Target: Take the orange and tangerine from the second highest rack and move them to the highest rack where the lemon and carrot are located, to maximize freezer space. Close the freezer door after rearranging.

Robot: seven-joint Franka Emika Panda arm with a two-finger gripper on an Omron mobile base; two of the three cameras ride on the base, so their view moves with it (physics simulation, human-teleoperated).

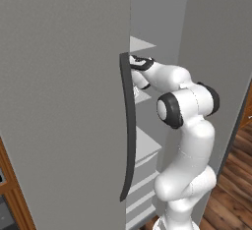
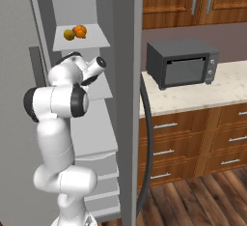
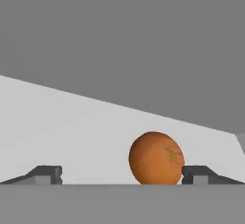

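Orange (image 3: 156, 158) is sitting on the second highest rack (image 3: 72, 132) right in front of my tool (image 3: 122, 174), fingers spread wide, but it's off-center, hugging the right fingertip (image 3: 194, 173), so I'd guess I need to slide right before closing.

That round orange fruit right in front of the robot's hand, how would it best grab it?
Across its widest middle, coming straight in from the open front of the shelf. The orange fruit is a smooth ball sitting on the flat shelf, nearer one fingertip of the open end effector, so shifting sideways to centre it first seems wise.
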